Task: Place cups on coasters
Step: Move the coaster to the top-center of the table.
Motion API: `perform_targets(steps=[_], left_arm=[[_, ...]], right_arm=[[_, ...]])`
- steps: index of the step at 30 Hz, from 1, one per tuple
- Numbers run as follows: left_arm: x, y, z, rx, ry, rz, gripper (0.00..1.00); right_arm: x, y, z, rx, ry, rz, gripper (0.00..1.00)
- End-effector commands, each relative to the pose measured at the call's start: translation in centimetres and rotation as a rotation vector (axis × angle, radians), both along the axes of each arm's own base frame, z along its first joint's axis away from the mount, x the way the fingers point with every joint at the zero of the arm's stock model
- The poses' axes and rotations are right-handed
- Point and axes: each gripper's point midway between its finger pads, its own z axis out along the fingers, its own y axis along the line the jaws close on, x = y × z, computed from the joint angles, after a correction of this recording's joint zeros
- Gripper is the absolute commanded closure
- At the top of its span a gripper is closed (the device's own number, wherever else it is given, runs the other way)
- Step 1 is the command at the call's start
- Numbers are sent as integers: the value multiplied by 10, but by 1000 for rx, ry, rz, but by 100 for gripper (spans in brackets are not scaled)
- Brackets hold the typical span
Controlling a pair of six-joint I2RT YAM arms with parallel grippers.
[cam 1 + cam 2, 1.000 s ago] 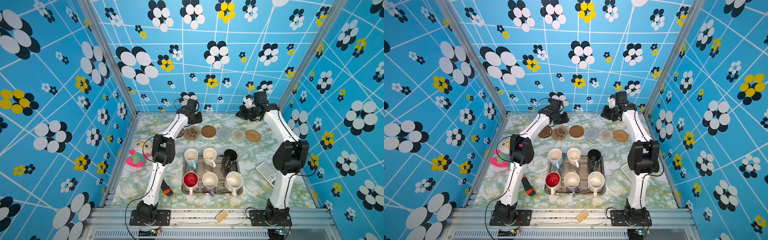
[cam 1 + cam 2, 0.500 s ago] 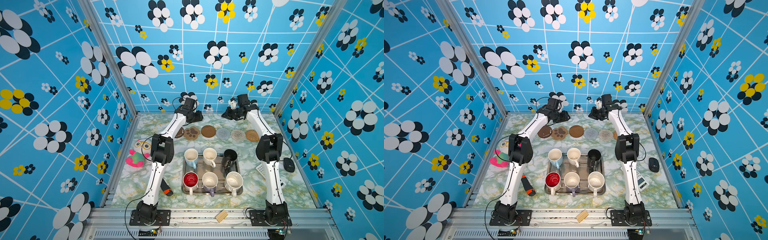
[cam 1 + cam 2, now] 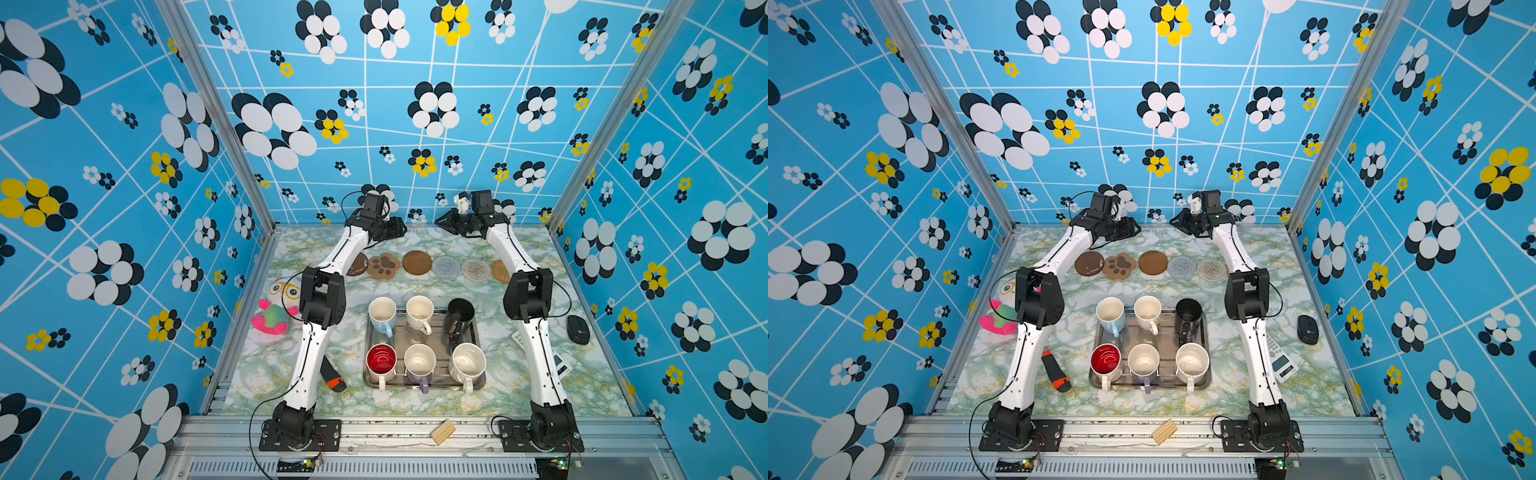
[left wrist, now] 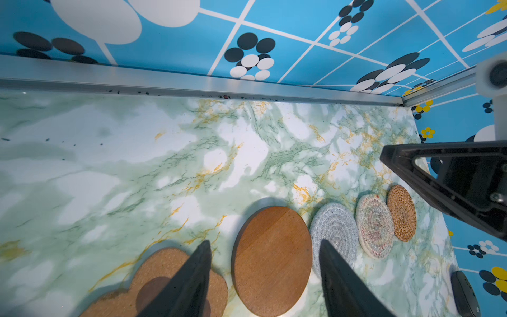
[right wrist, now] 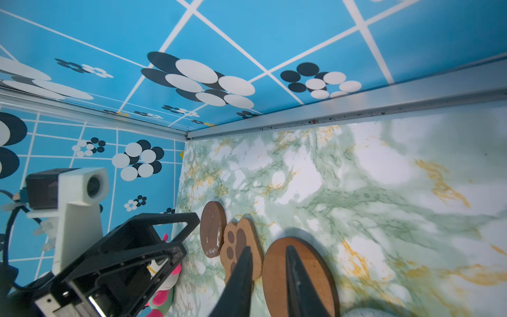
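Hovering | left end effector [image 4: 264,243] spread, right end effector [image 5: 269,248] narrowly parted | 6 coasters [image 3: 417,262] near | 6 cups [image 3: 419,309] close together

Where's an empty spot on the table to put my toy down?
Bare marble lies between the coasters and the back wall, and between the coasters and the tray. The tray is crowded with mugs.

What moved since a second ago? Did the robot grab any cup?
The right arm swung in from the right toward the middle, uncovering the mouse; the right gripper now faces the left gripper at the back. Nothing was grabbed or dropped; both are open and empty. The six cups stayed on the tray, the coasters in their row, the left arm about where it was.
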Motion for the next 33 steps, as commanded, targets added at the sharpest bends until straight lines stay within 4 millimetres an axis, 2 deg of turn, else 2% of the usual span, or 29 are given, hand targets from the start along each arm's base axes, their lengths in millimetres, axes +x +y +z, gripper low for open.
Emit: perform_targets(steps=[1,9,15,23,33], left_arm=[[2,-7,-35,-21,37,-35,36],[5,-14,-63,-63,82,-40,36],[6,-16,-79,-78,105,-33,36],[3,-15,-86,-69,127,-36,36],[0,-17,-81,-71,128,-51,36]], right_arm=[[8,10,-3,66,-5,7,74],[3,25,-38,86,63,36,72],[-10,39,-67,68,137,66,72],[-29,55,-96,29,206,113,73],[-34,48,-121,-40,241,95,74]])
